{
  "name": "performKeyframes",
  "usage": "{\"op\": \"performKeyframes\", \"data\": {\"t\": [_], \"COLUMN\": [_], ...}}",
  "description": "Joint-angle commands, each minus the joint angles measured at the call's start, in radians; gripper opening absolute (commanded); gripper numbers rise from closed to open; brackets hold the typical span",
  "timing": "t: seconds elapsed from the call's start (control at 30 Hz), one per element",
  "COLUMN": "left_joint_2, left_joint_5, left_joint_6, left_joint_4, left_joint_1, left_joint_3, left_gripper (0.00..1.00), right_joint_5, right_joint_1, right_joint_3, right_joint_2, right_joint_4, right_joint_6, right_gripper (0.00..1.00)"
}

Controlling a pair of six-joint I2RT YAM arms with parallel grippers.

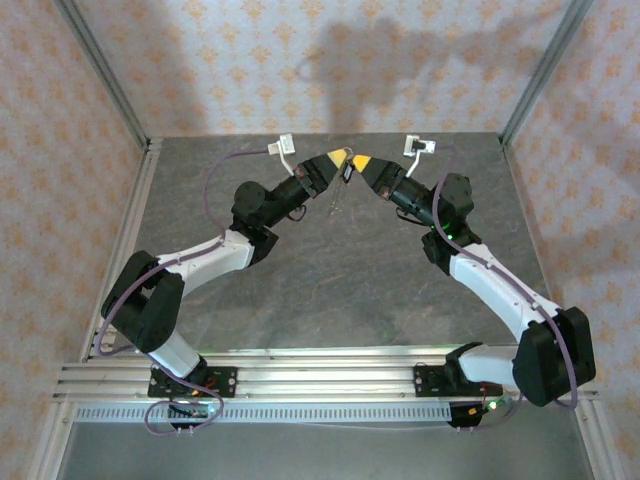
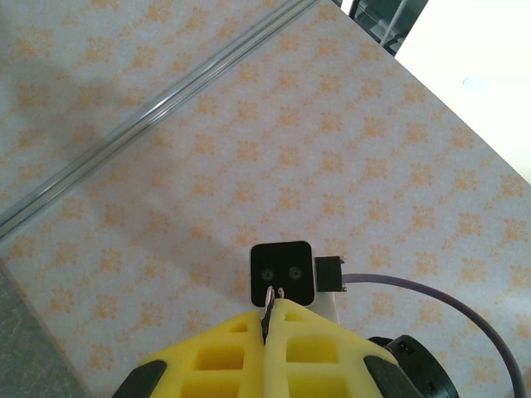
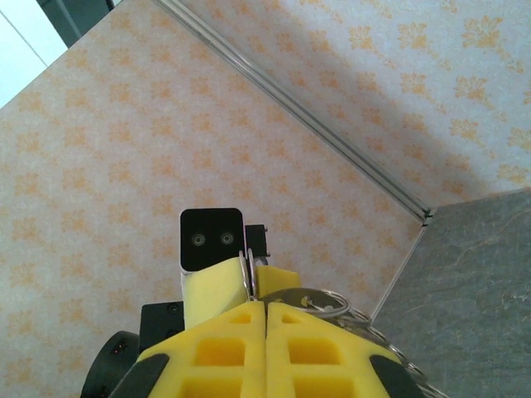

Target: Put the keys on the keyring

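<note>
Yellow-fingered left claw (image 2: 272,308) pinches pale wire keyring (image 2: 270,297) | right claw (image 3: 265,307) shut, load unclear | slip risk: thin wire

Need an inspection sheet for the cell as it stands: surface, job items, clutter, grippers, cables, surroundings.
Surface: dark grey table, bare where visible.
Job's things: keyring at the fingertips, its chain dangling below; key not clearly made out.
Clutter: nothing seen.
Grippers: both raised, tip to tip; left gripper shut on thin keyring wire; right gripper shut, contents unclear.
Cables: purple cable looping off each wrist.
Surroundings: patterned walls, aluminium frame.
</note>
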State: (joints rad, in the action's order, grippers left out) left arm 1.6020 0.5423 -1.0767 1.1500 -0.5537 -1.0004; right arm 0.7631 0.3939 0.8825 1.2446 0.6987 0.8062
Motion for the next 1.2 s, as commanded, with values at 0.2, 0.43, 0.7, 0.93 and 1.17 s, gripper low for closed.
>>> {"op": "performKeyframes", "data": {"t": [0.2,0.43,0.7,0.93,1.17], "left_joint_2": [-0.002,-0.002,0.005,-0.003,-0.007], "left_joint_5": [-0.002,-0.002,-0.002,0.001,-0.001], "left_joint_6": [-0.008,-0.01,-0.012,-0.006,-0.007], "left_joint_4": [0.068,0.068,0.067,0.054,0.044], "left_joint_1": [0.005,0.005,0.005,0.005,0.005], "left_joint_3": [-0.046,-0.049,-0.051,-0.049,-0.05], "left_gripper": [0.0,0.0,0.0,0.0,0.0], "right_joint_5": [0.021,0.026,0.024,-0.049,-0.066], "right_joint_1": [0.008,0.031,0.05,-0.019,-0.092], "right_joint_3": [-0.026,-0.029,-0.018,-0.042,-0.039], "right_joint_2": [-0.005,0.006,0.01,-0.111,-0.163], "right_joint_4": [0.057,0.05,0.008,-0.171,-0.172], "right_joint_6": [0.001,-0.002,-0.03,-0.108,-0.073], "right_gripper": [0.0,0.0,0.0,0.32,0.4]}}
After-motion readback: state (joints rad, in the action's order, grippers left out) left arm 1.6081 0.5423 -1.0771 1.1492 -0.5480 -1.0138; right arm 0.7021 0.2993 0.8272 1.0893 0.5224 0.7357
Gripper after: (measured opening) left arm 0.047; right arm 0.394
